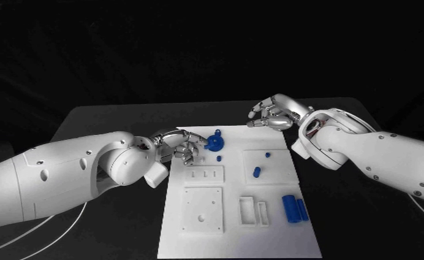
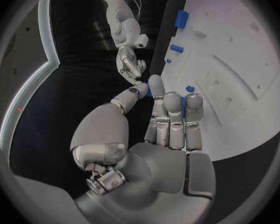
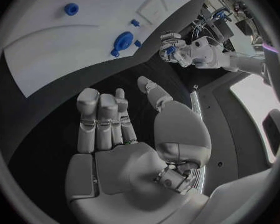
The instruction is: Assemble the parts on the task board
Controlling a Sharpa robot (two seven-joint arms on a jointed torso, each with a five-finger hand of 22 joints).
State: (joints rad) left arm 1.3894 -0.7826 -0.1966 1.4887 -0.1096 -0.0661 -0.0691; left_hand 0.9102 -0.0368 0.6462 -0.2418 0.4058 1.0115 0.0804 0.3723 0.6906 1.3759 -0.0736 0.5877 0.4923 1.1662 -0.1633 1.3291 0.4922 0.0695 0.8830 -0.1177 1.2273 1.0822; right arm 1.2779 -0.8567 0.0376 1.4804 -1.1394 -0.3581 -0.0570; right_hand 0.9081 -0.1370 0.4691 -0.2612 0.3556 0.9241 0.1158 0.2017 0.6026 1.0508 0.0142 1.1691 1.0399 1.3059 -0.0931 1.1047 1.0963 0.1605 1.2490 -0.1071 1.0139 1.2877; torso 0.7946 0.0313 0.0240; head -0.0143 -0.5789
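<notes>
Fingers of your left hand (image 1: 183,148) curl at the task board (image 1: 265,244)'s far left edge, seemingly pinching a small blue part (image 2: 150,90); the hold itself is hard to confirm. The round blue part (image 1: 215,145) sits just beside those fingers, toward the board's middle. Your right hand (image 1: 274,114) hovers empty and loosely spread over the desk (image 1: 106,119) beyond the far edge, farther off.

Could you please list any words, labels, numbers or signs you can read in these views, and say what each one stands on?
None can be read.
The task board, the blue parts and both arms carry no legible print.
Room equipment in the right wrist view is too blurred to show any text.
</notes>
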